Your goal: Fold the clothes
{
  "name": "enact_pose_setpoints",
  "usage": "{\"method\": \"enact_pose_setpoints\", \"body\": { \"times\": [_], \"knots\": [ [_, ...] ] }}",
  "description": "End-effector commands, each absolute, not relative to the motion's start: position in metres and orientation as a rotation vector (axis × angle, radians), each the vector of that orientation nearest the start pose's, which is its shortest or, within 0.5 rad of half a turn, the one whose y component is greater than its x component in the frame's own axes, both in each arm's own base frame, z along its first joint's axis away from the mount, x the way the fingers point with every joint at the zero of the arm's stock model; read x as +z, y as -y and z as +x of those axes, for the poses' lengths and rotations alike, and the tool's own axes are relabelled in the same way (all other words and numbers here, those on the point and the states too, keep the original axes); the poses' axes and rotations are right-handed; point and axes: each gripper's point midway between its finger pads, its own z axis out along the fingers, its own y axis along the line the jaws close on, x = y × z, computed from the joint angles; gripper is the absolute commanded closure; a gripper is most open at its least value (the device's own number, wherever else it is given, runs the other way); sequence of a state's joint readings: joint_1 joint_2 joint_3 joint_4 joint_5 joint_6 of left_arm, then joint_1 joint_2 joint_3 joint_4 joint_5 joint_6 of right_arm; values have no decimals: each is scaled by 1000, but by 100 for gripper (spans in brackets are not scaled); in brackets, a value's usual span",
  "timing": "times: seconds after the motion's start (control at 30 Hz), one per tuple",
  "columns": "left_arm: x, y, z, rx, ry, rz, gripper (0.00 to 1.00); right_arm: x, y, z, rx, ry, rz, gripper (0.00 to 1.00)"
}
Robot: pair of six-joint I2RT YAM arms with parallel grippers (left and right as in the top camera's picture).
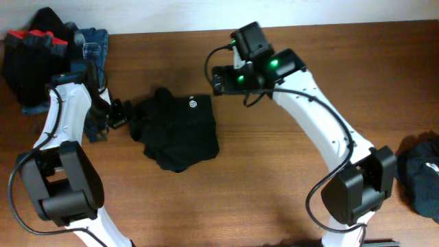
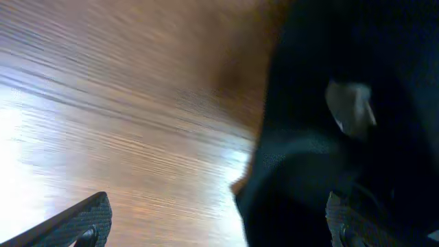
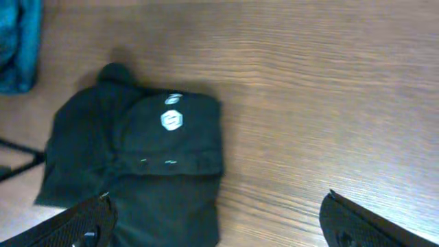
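Note:
The clothes in hand are one black top (image 1: 180, 134), lying folded into a rough square on the wooden table, its small white label (image 1: 193, 103) facing up. My left gripper (image 1: 122, 114) is at the top's left edge. In the left wrist view it (image 2: 216, 230) is open, with the fabric's edge (image 2: 329, 158) under its right finger (image 2: 343, 223). My right gripper (image 1: 219, 79) hovers off the top's upper right corner. In the right wrist view it (image 3: 219, 230) is open and empty above the top (image 3: 137, 165).
A pile of dark and red clothes (image 1: 34, 55) and blue jeans (image 1: 92, 44) lie at the back left corner. Another black garment (image 1: 420, 175) sits at the table's right edge. Bare wood (image 1: 226, 199) spreads in front of the folded top.

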State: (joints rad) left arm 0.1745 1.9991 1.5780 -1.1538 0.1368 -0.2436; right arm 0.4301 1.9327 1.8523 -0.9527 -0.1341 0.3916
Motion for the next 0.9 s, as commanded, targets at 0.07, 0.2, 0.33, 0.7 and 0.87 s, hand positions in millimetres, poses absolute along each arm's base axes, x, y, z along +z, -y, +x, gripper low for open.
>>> {"method": "enact_pose_setpoints", "body": {
  "times": [0.07, 0.2, 0.33, 0.7, 0.87],
  "knots": [
    [59, -6, 370, -556, -3079, -506, 1, 187, -188, 447, 409, -2674, 18, 1],
    [65, 10, 381, -718, -3009, -362, 1, 183, -174, 449, 393, -2689, 55, 1],
    [75, 26, 389, -869, -2932, -250, 1, 178, -173, 447, 386, -2704, 54, 1],
    [76, 29, 385, -889, -2929, -166, 1, 108, -173, 447, 327, -2840, 36, 1],
    [58, -11, 377, -564, -3042, -433, 1, 60, -172, 445, 291, -2933, 49, 1]
  ]
}}
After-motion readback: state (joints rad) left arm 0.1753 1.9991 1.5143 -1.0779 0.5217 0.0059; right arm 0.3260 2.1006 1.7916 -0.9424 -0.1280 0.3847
